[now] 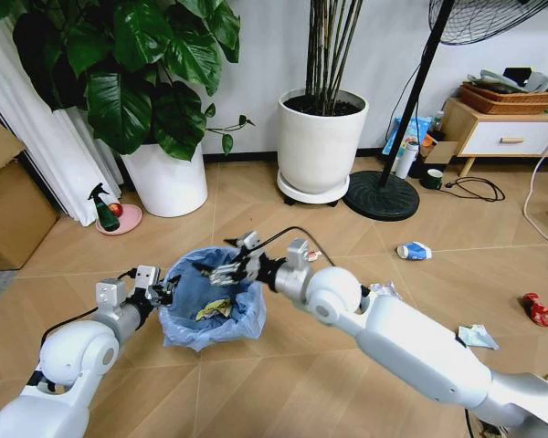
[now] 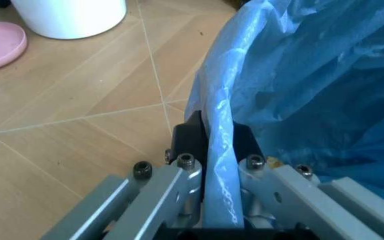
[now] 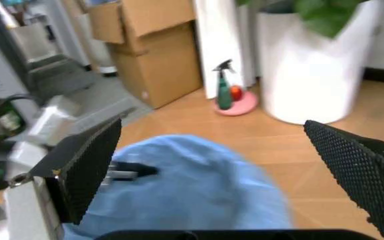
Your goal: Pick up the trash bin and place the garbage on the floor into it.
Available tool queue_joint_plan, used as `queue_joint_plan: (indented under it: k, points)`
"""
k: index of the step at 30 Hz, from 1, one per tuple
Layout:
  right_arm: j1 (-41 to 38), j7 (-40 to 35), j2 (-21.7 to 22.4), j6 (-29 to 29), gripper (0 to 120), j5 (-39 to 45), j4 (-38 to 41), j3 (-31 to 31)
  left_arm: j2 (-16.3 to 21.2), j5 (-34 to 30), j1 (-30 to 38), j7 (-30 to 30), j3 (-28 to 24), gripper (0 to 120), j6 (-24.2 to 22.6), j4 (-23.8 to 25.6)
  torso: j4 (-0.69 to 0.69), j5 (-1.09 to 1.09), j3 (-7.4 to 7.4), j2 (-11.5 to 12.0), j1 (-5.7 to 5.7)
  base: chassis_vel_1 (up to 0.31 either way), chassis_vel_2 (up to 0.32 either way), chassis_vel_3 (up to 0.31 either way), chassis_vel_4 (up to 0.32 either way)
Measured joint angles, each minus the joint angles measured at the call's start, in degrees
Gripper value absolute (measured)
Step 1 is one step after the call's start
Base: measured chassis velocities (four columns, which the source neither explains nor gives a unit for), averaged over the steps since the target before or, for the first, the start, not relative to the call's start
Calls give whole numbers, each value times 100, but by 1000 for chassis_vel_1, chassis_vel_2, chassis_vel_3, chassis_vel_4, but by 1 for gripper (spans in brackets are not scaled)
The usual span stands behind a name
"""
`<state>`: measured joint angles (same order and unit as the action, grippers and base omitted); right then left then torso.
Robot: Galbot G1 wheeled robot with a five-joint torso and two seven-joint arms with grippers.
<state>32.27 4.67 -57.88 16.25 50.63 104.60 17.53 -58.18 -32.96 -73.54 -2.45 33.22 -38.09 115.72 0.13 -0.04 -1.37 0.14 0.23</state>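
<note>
Left gripper (image 2: 212,150) jaws clamped on trash bin (image 1: 212,301) rim, blue liner pinched between. Right gripper (image 1: 226,270) over bin mouth, jaws spread wide, empty.

Robot body: two glossy white arms, silver-grey wrists.
Rounded white joint shells; black cables along both wrists; left gripper (image 2: 212,150) grey metal links, dark hex screws, black pads; right gripper (image 3: 219,170) black dimple-textured pads.

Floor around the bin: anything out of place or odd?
Yes. Litter is scattered on the floor: a blue-white can, a red crushed wrapper and a crumpled white scrap. The trash bin stands upright, left gripper clamped on its rim, right gripper open above it.
</note>
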Motion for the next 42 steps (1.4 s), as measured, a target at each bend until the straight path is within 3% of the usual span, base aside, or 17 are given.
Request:
queue_joint_plan:
  k: [10,17,25,42]
  points:
    - [527,16,300,12,100,-315,-156,-969,22,-11,-84,-36,107,2,7,51,-1,1,0,0,0,0,0,0,0]
    - [1490,133,595,16,100,-643,-964,-2325,34,-11,-89,-69,114,2,11,60,0,1,0,0,0,0,0,0,0]
    - [2249,434,684,-67,100,-1102,-1939,-3237,34,0,-93,-85,79,2,16,69,0,-1,0,0,0,0,0,0,0]
    - [1942,704,237,-511,100,-1977,-4242,-3531,62,24,-113,-99,-23,2,27,68,0,-1,0,0,0,0,0,0,0]
